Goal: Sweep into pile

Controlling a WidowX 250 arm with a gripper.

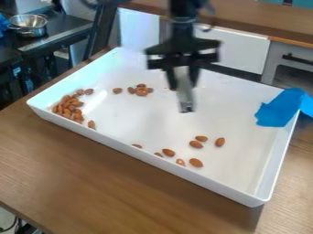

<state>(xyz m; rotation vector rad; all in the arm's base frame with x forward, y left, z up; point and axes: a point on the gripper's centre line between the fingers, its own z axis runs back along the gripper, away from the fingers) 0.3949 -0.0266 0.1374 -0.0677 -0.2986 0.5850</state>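
Note:
My gripper hangs over the middle of the white tray, pointing down, shut on a light grey, narrow tool whose darker tip is at the bottom. Brown almonds lie in the tray. The densest pile of almonds is in its left corner. A small group of almonds sits toward the back, left of the tool. Several loose almonds are spread through the front right part, some along the near wall. Whether the tool touches the tray floor, I cannot tell.
Blue cloth or tape hangs over the tray's right wall. The tray stands on a wooden table with raised walls all round. A metal pot stands on a dark surface at the upper left.

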